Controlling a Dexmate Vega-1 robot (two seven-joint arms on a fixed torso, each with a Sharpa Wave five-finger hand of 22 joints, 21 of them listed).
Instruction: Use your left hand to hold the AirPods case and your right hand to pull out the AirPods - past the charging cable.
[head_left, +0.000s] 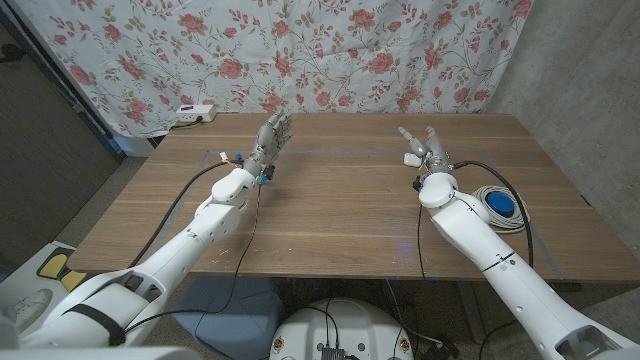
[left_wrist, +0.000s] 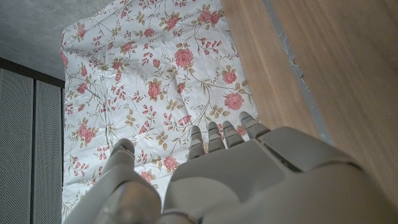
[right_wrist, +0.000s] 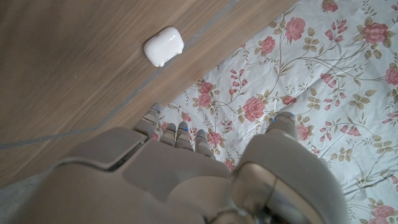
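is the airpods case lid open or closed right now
Closed: in the right wrist view the AirPods case lies on the table as one sealed white shell.

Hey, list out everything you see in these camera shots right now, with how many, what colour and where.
White rounded AirPods case: one, white, closed, lying on the table near its far edge by the right robot hand.
Coiled white charging cable with a blue disc: one, white and blue, at the table's right edge.
White power strip: one, white, on the table's far left corner.
Wooden table: one, brown.
Floral cloth backdrop: one, white with pink roses, behind the table.
Left robot hand: one, grey, raised, fingers apart, holding nothing.
Right robot hand: one, grey, raised, holding nothing.
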